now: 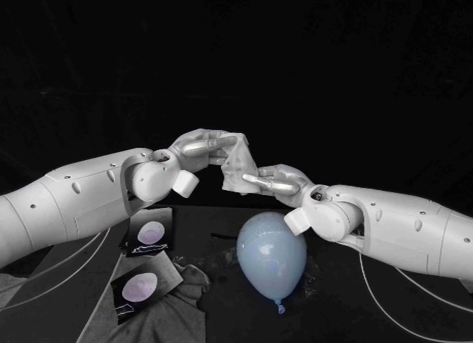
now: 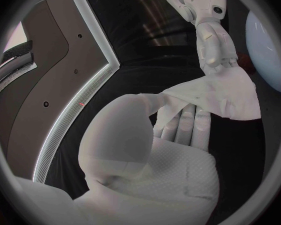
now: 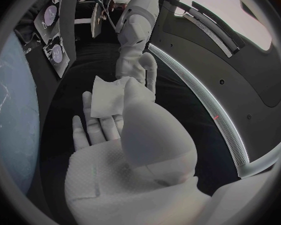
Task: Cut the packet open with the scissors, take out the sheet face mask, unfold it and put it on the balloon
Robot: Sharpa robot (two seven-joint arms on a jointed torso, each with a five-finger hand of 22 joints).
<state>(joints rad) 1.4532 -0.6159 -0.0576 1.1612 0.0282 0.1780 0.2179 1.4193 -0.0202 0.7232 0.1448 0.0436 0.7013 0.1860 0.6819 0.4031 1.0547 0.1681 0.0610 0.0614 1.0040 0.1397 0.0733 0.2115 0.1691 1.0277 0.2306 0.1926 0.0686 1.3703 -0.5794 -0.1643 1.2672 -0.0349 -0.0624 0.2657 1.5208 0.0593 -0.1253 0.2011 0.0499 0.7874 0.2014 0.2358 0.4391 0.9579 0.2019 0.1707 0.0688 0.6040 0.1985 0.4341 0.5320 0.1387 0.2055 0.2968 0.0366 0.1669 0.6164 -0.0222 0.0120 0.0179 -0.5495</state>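
Head view: only the left hand pinches the folded sheet mask, up in the air above the balloon. A packet lies near the balloon, left-arm side. Left wrist view: mask draped over left fingertips, right hand open at its far edge. Right wrist view: right thumb over the mask.

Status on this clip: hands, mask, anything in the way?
Only the left hand holds the mask, raised, folded. Balloon lies below, bare. Packets sit left of it, out of the way.
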